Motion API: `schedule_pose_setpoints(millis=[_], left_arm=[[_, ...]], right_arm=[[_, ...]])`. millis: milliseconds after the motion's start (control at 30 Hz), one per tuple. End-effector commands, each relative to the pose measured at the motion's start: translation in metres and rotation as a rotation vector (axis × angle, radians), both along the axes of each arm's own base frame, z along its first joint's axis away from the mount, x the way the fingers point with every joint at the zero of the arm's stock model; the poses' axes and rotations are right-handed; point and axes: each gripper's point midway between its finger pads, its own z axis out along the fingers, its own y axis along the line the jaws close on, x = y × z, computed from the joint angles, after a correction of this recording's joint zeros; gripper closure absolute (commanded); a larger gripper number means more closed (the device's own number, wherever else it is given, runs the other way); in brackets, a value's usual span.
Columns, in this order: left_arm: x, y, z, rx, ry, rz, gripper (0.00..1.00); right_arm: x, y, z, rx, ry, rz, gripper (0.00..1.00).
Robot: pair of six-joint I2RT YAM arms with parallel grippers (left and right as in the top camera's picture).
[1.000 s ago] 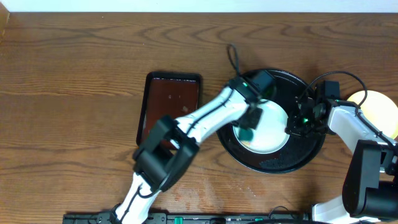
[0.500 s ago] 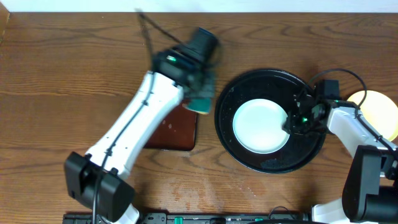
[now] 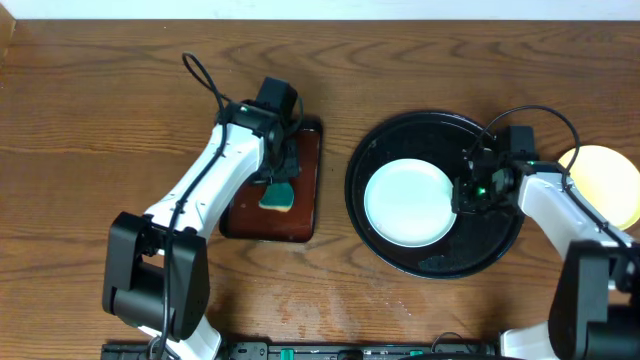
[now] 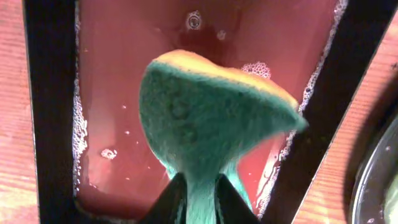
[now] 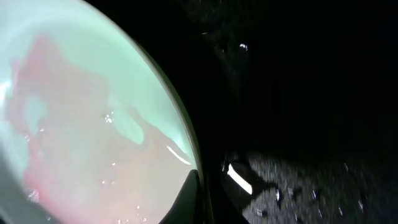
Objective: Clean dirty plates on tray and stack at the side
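I looked into the containers first. The small dark-red tray (image 4: 118,68) held a shallow film of liquid with foam bubbles (image 4: 255,67) along its edges. The teal sponge (image 4: 211,118), yellow on its far face, was over it. The left gripper (image 4: 198,190) was pinching that sponge by its lower end, the material squeezed thin between the fingers. I could not tell whether the sponge touched the liquid.

The large black tray (image 3: 482,250) sat to the right of the red one, close beside it, and held one bluish-white plate (image 3: 405,205), lying flat and left of centre. In the right wrist view a pale pink smear (image 5: 68,124) spread across the plate's face, and droplets speckled the black tray beside it. The right gripper (image 5: 210,186) was closed on the plate's right rim, with the rim's edge running down between the fingertips.

Outside the trays, a pale yellow plate (image 3: 600,175) lay on the wooden table (image 3: 100,120) at the far right, partly behind the right arm.

I counted two plates, two trays and one sponge.
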Motion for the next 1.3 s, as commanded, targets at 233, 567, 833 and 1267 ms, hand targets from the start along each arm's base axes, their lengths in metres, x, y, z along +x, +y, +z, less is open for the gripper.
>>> schedule_pose_setpoints(millis=[233, 567, 833, 1267], left_arm=[[0.005, -0.002, 0.058, -0.048, -0.139, -0.005, 0.47], [-0.008, -0.002, 0.111, -0.119, -0.268, -0.011, 0.36], [-0.01, -0.001, 0.11, -0.116, -0.259, -0.011, 0.18], [-0.01, -0.001, 0.11, -0.116, -0.259, -0.011, 0.17]], right_arm=[[0.011, -0.015, 0.11, -0.339, -0.397, 0.0, 0.99], [-0.003, 0.001, 0.183, -0.783, -0.681, 0.04, 0.99], [-0.016, 0.025, 0.203, -0.925, -0.784, 0.114, 0.99], [-0.029, 0.055, 0.214, -1.016, -0.858, 0.295, 0.99]])
